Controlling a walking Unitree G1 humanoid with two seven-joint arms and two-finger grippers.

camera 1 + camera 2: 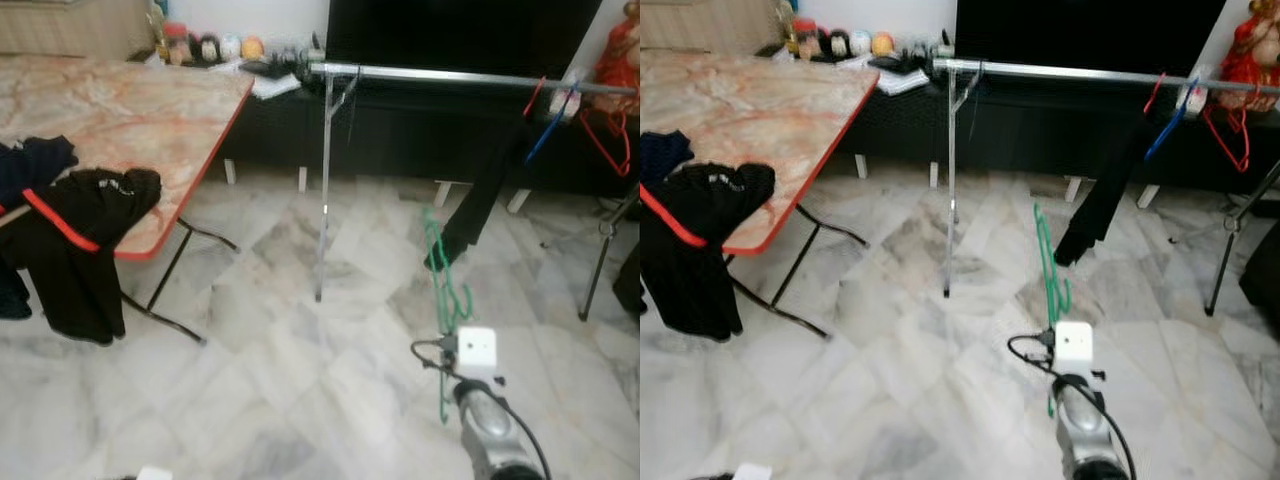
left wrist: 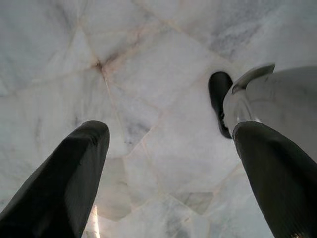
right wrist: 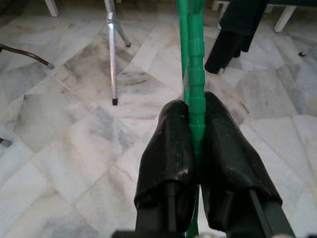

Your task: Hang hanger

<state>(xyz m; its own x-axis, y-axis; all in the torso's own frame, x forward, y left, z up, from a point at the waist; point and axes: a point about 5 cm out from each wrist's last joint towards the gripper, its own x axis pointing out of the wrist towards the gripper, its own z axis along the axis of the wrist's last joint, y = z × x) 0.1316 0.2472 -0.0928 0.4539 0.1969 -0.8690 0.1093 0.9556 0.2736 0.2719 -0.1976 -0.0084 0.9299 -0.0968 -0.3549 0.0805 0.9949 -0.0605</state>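
A green plastic hanger [image 1: 443,285] is seen right of centre in the head view, held edge-on, above the marble floor, clamped between black fingers [image 3: 171,148].

Green plastic hanger [image 3: 196,74]; polished marble floor [image 1: 260,350]; shiny metal rail [image 1: 450,76].

Home (marble floor [image 1: 300,380]) — clothes rail [image 1: 470,76]

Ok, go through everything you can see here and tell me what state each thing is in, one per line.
green hanger: clamped in the right gripper, held above the floor, not on the rail.
left gripper: open, empty, pointing at the marble floor.
clothes rail: standing, carrying hangers at its right end.
black garment: hanging from the rail.
red hanger: hanging, empty.
black jacket: draped over the table edge.
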